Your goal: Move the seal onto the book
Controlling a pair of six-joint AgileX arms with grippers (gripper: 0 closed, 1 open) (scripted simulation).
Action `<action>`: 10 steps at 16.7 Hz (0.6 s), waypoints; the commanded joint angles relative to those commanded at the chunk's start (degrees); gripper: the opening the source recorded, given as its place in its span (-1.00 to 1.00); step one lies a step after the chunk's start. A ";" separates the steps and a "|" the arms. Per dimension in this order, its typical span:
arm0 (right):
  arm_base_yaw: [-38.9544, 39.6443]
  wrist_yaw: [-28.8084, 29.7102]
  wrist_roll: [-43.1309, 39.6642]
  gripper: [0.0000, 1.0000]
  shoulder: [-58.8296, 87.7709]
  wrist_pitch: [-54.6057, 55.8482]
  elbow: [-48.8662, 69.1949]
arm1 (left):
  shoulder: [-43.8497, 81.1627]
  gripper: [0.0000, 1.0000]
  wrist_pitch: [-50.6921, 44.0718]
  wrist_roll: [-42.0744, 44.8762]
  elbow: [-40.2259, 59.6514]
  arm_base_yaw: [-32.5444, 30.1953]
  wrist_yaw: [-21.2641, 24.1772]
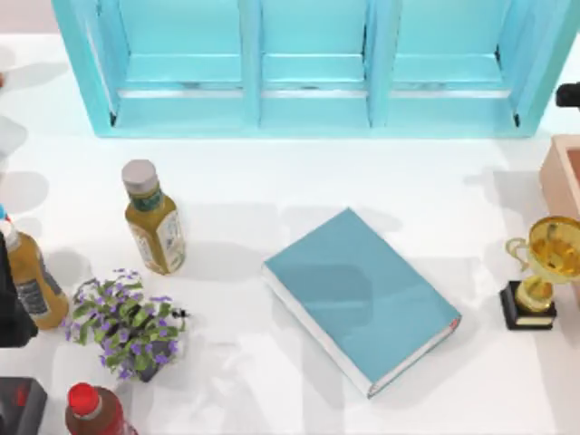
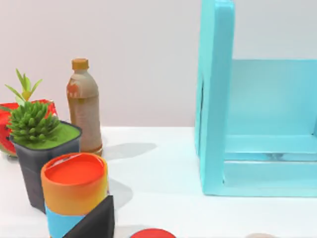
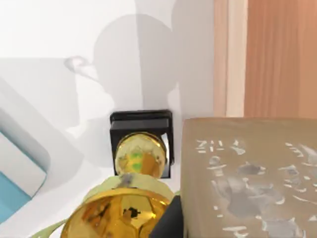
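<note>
The teal-blue book (image 1: 362,294) lies flat and slanted in the middle of the table, and one corner of it (image 3: 9,201) also shows in the right wrist view. The seal (image 3: 250,178), a tan-brown block with pale carved marks on its face, looms very close to the right wrist camera. My right gripper (image 3: 247,220) is shut on it, with one dark finger (image 3: 167,222) against its side. It hangs beside the gold trophy (image 3: 136,158), to the right of the book. My left gripper (image 1: 11,313) is parked at the table's left edge.
A teal shelf unit (image 1: 308,109) spans the back. Two amber bottles (image 1: 154,222) (image 1: 32,281), a purple-flowered pot (image 1: 127,322) and a red-capped bottle (image 1: 91,408) crowd the left. The trophy (image 1: 539,272) and a wooden box (image 1: 564,177) stand at the right edge.
</note>
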 joint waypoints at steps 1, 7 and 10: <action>1.60 0.35 0.12 -1.00 -0.66 -1.63 0.24 | 0.00 1.00 0.00 0.00 0.00 0.00 0.00; 2.87 0.54 0.37 -1.00 -1.10 -3.03 0.37 | 0.00 1.00 0.00 0.00 0.00 0.00 0.00; 4.92 0.88 1.79 -1.00 -0.78 -1.77 1.26 | 0.00 1.00 0.00 0.00 0.00 0.00 0.00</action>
